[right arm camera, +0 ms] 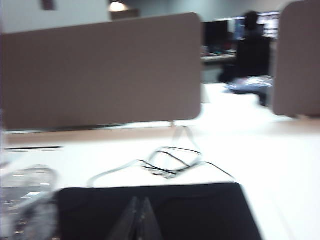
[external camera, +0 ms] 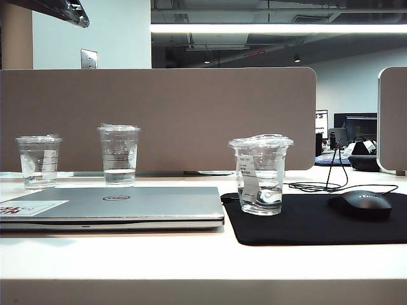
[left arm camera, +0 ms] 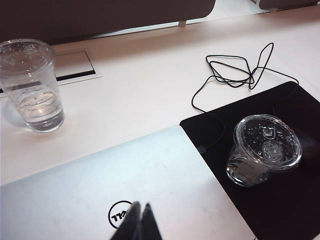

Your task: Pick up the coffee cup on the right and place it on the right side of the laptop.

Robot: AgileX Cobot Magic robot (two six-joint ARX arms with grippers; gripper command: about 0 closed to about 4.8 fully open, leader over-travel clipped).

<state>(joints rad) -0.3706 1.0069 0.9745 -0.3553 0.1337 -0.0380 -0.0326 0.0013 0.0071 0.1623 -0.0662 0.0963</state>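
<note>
Standing on mouse pad (external camera: 299, 222): coffee cup (external camera: 260, 175), beside laptop (external camera: 127, 206)

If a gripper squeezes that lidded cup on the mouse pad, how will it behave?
The coffee cup looks like thin clear plastic, so it probably flexes. With little liquid it's likely light and easy to tip. Its lid should limit spills.

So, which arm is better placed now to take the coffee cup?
Probably the right. The right gripper, shut, points toward the mouse pad where the coffee cup stands. The left gripper, also shut, hangs over the laptop, farther off.
</note>
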